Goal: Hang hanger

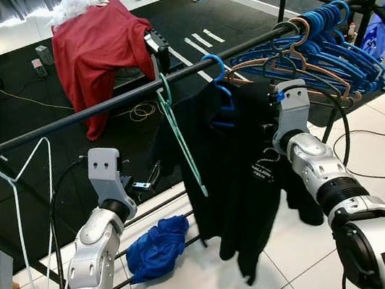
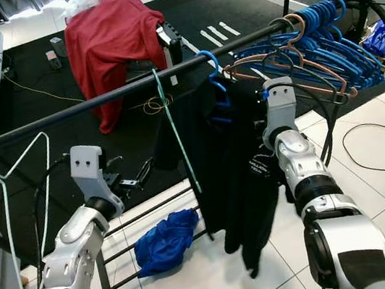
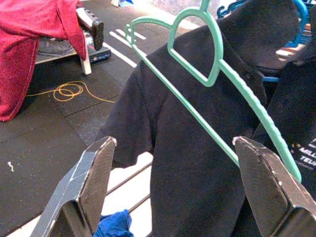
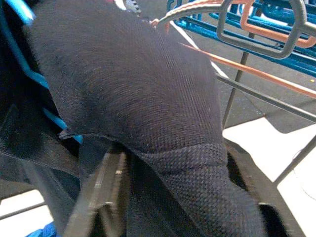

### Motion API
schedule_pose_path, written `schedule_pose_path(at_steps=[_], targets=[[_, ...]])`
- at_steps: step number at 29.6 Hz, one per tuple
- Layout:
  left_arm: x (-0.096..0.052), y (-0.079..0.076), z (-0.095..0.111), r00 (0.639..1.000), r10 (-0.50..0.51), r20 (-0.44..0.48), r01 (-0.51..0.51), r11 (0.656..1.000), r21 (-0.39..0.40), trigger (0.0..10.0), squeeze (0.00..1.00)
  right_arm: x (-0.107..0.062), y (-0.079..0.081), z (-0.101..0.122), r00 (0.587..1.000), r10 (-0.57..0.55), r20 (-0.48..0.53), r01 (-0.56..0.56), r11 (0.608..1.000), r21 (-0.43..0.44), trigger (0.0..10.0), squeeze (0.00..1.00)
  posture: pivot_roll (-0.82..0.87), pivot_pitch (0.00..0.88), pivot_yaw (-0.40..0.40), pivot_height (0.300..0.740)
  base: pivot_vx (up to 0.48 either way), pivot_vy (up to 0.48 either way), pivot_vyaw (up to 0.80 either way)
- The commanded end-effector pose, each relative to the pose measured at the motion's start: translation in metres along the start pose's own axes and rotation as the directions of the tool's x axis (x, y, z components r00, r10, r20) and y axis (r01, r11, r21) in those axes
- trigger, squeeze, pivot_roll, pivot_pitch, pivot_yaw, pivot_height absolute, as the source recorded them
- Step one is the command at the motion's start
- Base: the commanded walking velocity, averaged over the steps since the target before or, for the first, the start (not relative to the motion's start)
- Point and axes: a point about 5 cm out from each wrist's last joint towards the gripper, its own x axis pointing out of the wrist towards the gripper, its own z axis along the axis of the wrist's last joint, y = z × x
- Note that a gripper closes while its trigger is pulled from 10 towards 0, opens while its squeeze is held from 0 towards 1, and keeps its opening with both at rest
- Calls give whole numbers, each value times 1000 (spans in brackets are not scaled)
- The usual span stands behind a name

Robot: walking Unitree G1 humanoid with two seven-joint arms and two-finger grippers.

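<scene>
Black matting and white tile lie beneath a black clothes rail crossing the frame from lower left to upper right. At far left a white hanger hangs on the rail. My left gripper, lower left of centre, has its fingers spread wide, gripping nothing, with the green hanger hooked on the rail just ahead. Right of it, a black shirt hangs on a blue hanger. My right gripper is open around that shirt's fabric. Bunched blue hangers occupy the upper right.
</scene>
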Motion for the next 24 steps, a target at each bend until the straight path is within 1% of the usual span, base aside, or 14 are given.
schedule_pose_path(at_steps=[1,3,6,10,11,14,15,16,18,20,22,23,24], targets=[[-3,2,-3,1000,9,-16,-9,1000,-12,10000,0,-3,1,-12,1000,-10,-28,9,1000,-21,10000,1000,-97,112,36,740,0,0,0],[-2,0,-4,1000,7,-17,-7,1000,-17,10000,0,-9,4,-21,1000,-11,-27,10,999,-43,10000,1000,-109,105,30,740,0,0,0],[-1,-1,-6,1000,3,-18,-3,1000,-21,10000,0,-14,4,-25,1000,-6,-17,5,999,-54,10000,1000,-120,99,24,740,0,0,0],[-1,-2,-6,1000,1,-19,-2,1000,-23,10000,0,-16,5,-26,1000,1,-11,-1,998,-61,10000,1000,-120,99,24,740,0,0,0],[-1,-2,-6,1000,0,-19,-1,1000,-26,10000,0,-20,5,-27,1000,10,-2,-10,997,-83,10000,1000,-126,96,22,740,0,0,0],[0,-1,-7,1000,0,-19,-1,1000,-30,10000,0,-24,5,-27,1000,14,9,-13,995,-103,10000,1000,-130,93,18,740,0,0,0],[0,-1,-7,1000,0,-20,-1,999,-33,10000,0,-29,5,-26,1000,13,24,-10,991,-130,10000,1000,-136,90,17,740,0,0,0],[0,-1,-7,1000,0,-20,-1,999,-33,10000,0,-29,5,-26,1000,13,24,-10,991,-130,10000,1000,-136,90,17,740,0,0,0],[0,-1,-8,1000,-1,-21,1,999,-37,10000,0,-37,3,-22,998,-8,62,18,985,-169,10000,1000,-140,86,18,740,0,0,0],[0,-1,-8,1000,-1,-21,1,999,-37,10000,0,-37,3,-22,998,-8,62,18,985,-169,10000,1000,-140,86,18,740,0,0,0],[1,-1,-7,1000,-4,-22,3,999,-37,10000,0,-45,2,-11,988,-52,146,81,976,-202,10000,1000,-145,84,18,740,0,0,0],[1,-1,-7,1000,-4,-22,3,999,-37,10000,0,-45,2,-11,988,-52,146,81,976,-202,10000,1000,-145,84,18,740,0,0,0],[2,-1,-7,1000,-5,-21,4,999,-38,10000,0,-48,1,-7,980,-70,185,110,970,-215,10000,1000,-145,86,18,740,0,0,0]])
